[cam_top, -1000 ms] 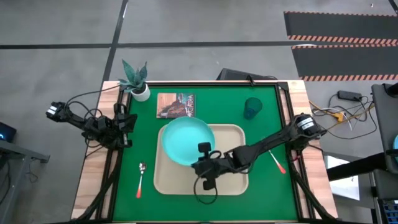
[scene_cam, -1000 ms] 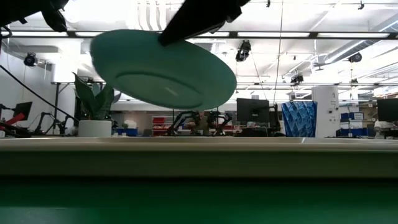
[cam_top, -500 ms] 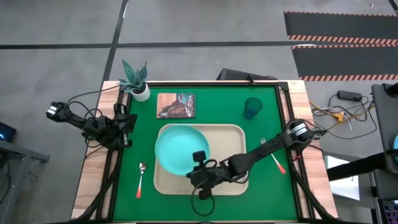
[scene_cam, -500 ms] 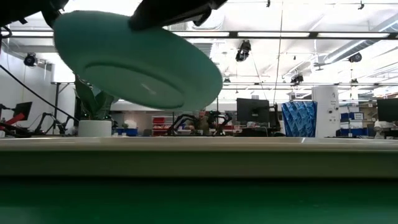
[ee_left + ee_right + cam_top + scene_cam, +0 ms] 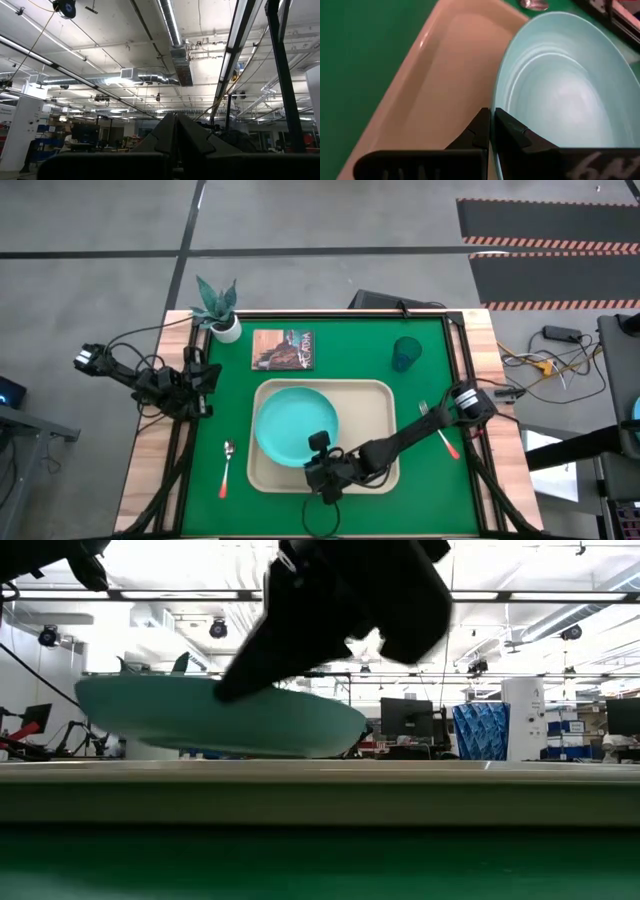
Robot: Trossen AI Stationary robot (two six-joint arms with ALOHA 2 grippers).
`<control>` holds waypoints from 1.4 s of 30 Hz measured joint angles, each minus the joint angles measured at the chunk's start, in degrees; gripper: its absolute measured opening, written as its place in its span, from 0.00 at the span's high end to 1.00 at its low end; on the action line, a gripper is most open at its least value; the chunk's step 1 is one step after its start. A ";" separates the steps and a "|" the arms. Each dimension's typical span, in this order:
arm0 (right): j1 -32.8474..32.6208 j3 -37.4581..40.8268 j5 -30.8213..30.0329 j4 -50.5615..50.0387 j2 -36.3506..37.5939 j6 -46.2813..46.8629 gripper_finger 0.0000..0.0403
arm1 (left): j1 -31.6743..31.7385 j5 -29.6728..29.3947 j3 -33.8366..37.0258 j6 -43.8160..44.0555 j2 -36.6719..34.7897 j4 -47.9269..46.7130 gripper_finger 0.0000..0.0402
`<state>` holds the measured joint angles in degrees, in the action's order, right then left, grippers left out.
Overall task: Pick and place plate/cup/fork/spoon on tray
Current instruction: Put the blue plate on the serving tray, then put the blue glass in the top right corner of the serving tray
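Grey concrete floor (image 5: 330, 220), striped mat (image 5: 545, 240); ceiling strip lights (image 5: 170, 20), ducts

potted plant (image 5: 220, 308) far-left corner | picture card (image 5: 284, 349) beside it, print possibly a landscape

— Any writing you can make out from where you stand?
— One word I can read. The brown picture card (image 5: 284, 349) on the bench has print on it, and it says ACADIA. There are pale marks on a dark part by the right wrist, blurred past reading.
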<state>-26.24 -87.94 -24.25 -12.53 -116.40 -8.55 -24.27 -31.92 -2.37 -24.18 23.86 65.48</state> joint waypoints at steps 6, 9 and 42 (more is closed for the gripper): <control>-0.02 0.04 0.25 -1.19 -0.80 -0.49 0.98 | 0.00 0.00 0.00 0.00 0.06 0.01 0.99; -0.02 0.04 0.24 -1.44 -1.46 -0.50 0.98 | 0.00 0.00 0.00 0.00 0.02 0.04 0.99; 0.00 0.04 0.66 -1.31 -3.30 4.48 0.87 | 0.00 0.04 0.00 -0.02 0.02 0.04 0.99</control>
<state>-26.24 -87.90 -23.59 -13.85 -119.70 -4.08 -24.27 -31.88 -2.37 -24.21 23.88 65.52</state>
